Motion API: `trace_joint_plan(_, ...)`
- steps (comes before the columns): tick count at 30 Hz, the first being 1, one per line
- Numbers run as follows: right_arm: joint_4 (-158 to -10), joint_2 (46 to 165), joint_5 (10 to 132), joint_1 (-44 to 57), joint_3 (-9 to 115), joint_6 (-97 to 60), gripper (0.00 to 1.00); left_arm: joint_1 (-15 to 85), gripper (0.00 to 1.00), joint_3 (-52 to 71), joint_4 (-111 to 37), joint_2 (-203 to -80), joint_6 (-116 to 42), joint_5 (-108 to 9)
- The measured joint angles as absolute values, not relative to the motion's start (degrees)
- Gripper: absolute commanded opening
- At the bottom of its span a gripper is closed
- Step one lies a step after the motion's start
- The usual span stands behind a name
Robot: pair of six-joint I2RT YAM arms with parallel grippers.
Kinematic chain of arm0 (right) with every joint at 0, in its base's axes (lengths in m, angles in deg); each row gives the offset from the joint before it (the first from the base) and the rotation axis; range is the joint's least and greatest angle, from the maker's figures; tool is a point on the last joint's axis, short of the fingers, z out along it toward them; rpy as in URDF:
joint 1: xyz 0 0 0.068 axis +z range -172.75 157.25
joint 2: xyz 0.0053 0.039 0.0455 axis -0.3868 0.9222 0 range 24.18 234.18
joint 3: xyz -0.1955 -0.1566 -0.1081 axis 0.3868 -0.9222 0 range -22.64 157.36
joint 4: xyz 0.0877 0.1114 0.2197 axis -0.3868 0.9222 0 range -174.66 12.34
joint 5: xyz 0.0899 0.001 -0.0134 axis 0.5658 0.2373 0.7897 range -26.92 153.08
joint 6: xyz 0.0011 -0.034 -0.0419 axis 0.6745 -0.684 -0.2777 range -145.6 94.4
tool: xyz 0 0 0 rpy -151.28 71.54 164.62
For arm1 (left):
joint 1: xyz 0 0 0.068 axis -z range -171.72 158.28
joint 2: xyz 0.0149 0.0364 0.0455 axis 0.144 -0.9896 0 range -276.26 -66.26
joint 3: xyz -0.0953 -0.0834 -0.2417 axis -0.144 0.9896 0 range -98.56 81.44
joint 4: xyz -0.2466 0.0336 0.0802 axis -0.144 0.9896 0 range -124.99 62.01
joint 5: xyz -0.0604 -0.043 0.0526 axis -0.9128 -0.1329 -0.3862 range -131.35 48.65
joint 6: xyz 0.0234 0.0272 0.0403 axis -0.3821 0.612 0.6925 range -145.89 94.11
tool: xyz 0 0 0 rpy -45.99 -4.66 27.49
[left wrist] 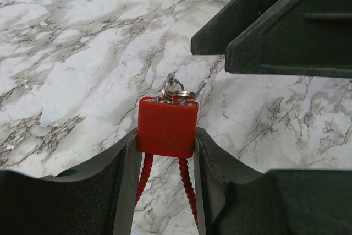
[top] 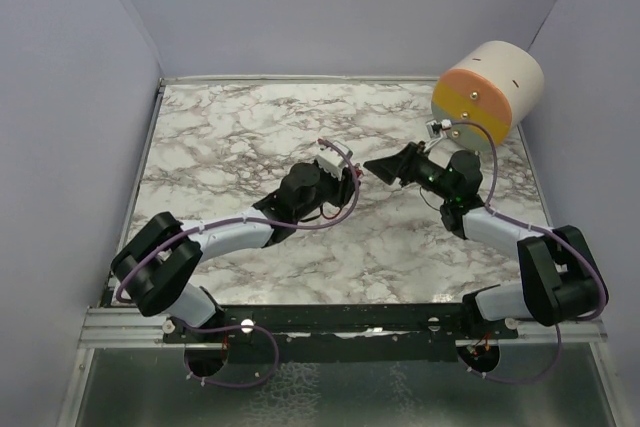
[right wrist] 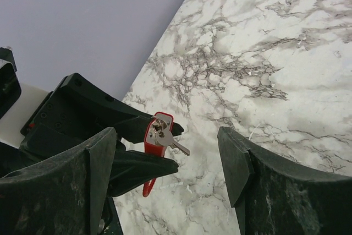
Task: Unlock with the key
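A red padlock (left wrist: 168, 127) with a red cable shackle (left wrist: 188, 190) is clamped between the fingers of my left gripper (left wrist: 168, 152), held above the marble table. Silver keys (left wrist: 175, 89) on a ring sit at its far face. In the right wrist view the padlock (right wrist: 154, 138) shows its keyhole face, with one key (right wrist: 177, 146) sticking out sideways. My right gripper (right wrist: 166, 141) is open, its jaws wide apart, facing the lock from a short distance without touching it. In the top view the left gripper (top: 350, 175) and the right gripper (top: 380, 167) nearly meet at mid-table.
A large cream cylinder with an orange and yellow face (top: 487, 92) lies at the back right, a small white part (top: 438, 128) below its face. Lilac walls enclose the marble table (top: 240, 137) on three sides.
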State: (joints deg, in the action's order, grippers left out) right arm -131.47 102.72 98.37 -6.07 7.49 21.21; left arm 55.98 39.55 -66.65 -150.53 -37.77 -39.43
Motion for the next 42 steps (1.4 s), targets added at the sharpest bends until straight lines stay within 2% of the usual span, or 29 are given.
trace_joint_plan(11,-126.68,102.33,96.67,-4.58,7.45,20.05,0.68,56.57,0.00,34.94,-66.36,-155.89,-37.69,-41.16)
trace_joint_plan(16,-124.67,102.33,96.08,-4.27,7.45,19.26,0.58,56.86,0.00,34.16,-66.21,-156.48,-37.64,-41.29)
trace_joint_plan(26,-123.44,102.92,95.47,-3.97,7.54,19.13,0.45,57.82,0.00,33.78,-66.17,-156.63,-37.07,-41.29)
trace_joint_plan(42,-122.85,103.29,95.25,-3.92,7.80,20.05,0.09,58.61,0.00,33.08,-65.27,-157.48,-36.03,-40.79)
